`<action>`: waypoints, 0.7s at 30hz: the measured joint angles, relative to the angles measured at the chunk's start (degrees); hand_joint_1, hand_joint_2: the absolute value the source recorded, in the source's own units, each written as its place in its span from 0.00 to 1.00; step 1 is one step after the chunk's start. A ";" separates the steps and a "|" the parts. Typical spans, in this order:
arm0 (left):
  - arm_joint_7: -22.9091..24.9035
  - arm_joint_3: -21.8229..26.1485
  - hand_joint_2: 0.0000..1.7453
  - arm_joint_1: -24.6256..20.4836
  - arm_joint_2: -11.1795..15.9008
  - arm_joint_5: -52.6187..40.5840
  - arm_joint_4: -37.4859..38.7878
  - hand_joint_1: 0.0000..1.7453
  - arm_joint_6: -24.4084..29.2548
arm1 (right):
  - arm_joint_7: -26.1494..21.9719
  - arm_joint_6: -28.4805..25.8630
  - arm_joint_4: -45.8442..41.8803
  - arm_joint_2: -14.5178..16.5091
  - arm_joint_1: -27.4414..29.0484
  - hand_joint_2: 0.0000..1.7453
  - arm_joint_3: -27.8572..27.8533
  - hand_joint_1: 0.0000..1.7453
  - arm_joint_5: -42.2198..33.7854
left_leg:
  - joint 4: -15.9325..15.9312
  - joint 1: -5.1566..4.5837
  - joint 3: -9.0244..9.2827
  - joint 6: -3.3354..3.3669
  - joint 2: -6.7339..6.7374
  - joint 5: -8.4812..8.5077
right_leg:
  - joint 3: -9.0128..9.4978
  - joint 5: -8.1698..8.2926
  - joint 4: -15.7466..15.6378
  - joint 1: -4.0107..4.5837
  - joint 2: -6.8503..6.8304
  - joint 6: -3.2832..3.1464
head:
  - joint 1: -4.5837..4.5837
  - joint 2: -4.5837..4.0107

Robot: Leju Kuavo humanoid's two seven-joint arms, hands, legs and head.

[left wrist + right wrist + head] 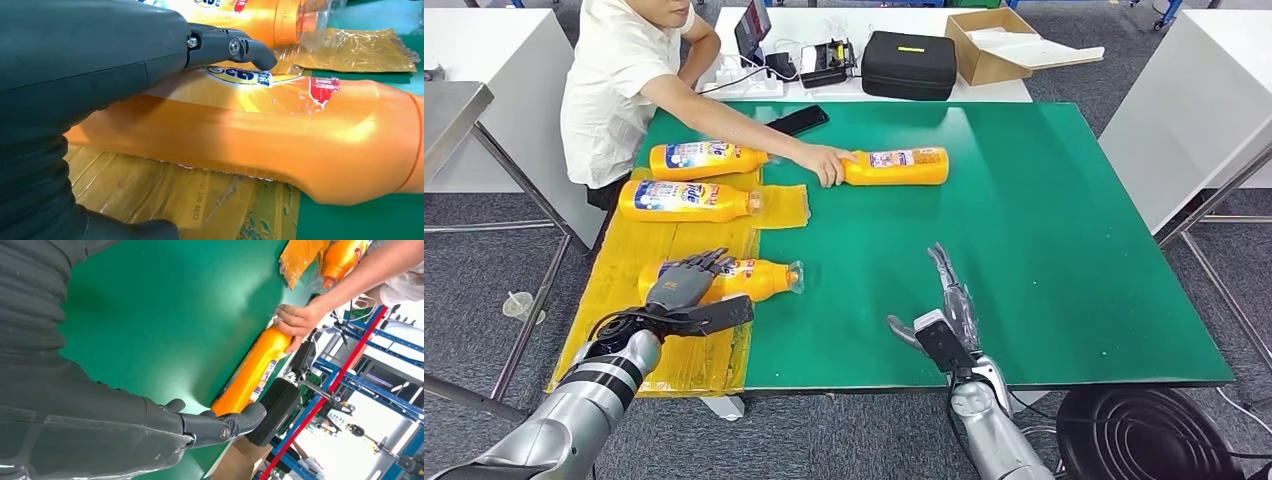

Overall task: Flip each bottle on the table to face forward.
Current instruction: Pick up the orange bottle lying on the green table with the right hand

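Four orange bottles lie on their sides on the green table (1024,250). Two of them (704,158) (686,200) lie at the far left, one behind the other. The nearest bottle (749,280) (300,130) lies on a yellow plastic sheet (624,300). My left hand (686,290) (75,75) reaches over it, its fingers (240,50) lying on the label and the thumb apart on the near side. A person's hand (829,165) (300,320) holds the fourth bottle (899,166) (250,375) by its neck at the table's far middle. My right hand (944,315) (100,405) hovers open over the near edge.
A person (619,90) sits at the far left corner, one arm stretched over the table. A black phone (797,120) lies near the far edge. Behind stand a black case (909,65), a cardboard box (999,40) and small devices. A black round object (1144,435) sits on the floor near right.
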 joint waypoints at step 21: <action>-1.66 -6.24 1.00 20.83 -8.56 13.94 -38.75 0.00 8.61 | -0.02 1.24 -5.66 2.09 5.46 1.00 -4.74 0.00 8.06 | 0.07 -0.05 -0.94 0.07 0.03 -0.03 | -1.00 0.02 0.00 -0.05 0.01 0.05 | 0.00 0.00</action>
